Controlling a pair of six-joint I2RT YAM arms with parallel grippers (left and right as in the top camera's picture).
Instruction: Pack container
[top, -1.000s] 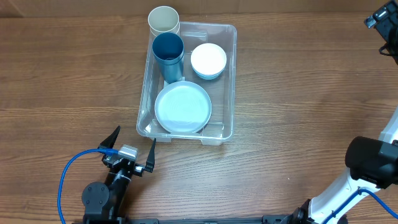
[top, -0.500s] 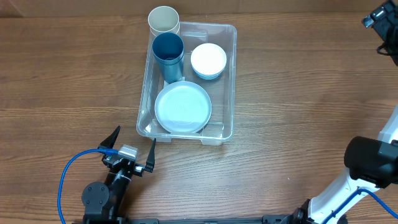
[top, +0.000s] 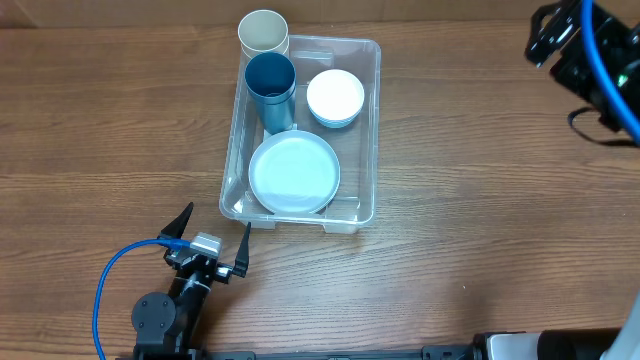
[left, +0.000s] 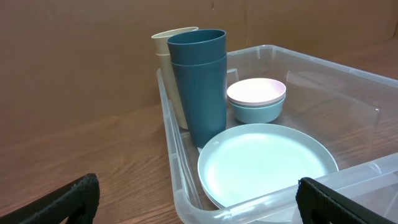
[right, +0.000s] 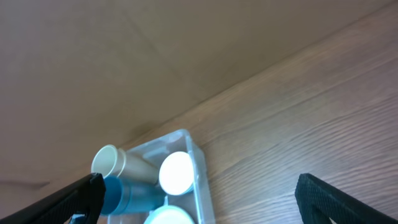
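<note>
The clear container (top: 373, 150) sits mid-table, also seen in the left wrist view (left: 348, 68) and the right wrist view (right: 198, 163). Inside it are stacked dark blue cups (top: 270, 88), stacked bowls (top: 335, 97) with a white one on top, and a pale plate (top: 294, 172). A cream cup (top: 263, 33) stands at its far left corner. My left gripper (top: 213, 230) is open and empty, low at the container's near end (left: 199, 208). My right gripper (right: 199, 199) is open and empty, high above the table's far right.
The right arm and its blue cable (top: 590, 55) hang over the table's far right corner. Brown board backs the table's far edge. Bare wooden tabletop (top: 480, 200) lies on both sides of the container.
The right arm has swung left, further into the overhead view at the top right. The left arm and the container's contents have not moved.
</note>
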